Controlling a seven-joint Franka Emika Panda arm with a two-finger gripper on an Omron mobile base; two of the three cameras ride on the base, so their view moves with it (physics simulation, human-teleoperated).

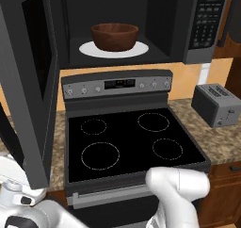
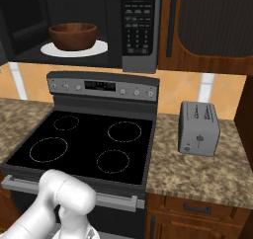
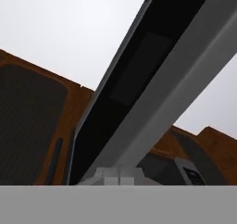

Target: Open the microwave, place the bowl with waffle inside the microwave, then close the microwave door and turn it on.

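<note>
- The microwave (image 1: 141, 20) hangs above the stove (image 1: 134, 142), and its cavity stands open.
- The microwave door (image 1: 28, 81) is swung out to the left side, reaching down past the stove's control panel in the left base view; in the hand view the door (image 3: 152, 89) crosses the picture as a slanted dark pane in a grey frame, close to the camera.
- The bowl (image 1: 114, 36) sits inside the cavity on the white turntable plate (image 1: 89, 49), roughly centred on it (from the right the bowl (image 2: 72, 35) looks the same, upright on the plate).
- The waffle is hidden from me by the bowl's wall.
- The keypad panel (image 2: 139, 28) is on the microwave's right, just beside the open cavity.
- The claw is closed tight with nothing between its fingers; its tips sit at the foot of the hand view, right against the lower edge of the door.
- A grey toaster (image 2: 199, 128) stands on the speckled bench (image 2: 207, 171) to the right of the stove, well apart from the microwave.
- Brown wooden cabinets (image 2: 212, 25) flank the microwave on the right.
</note>
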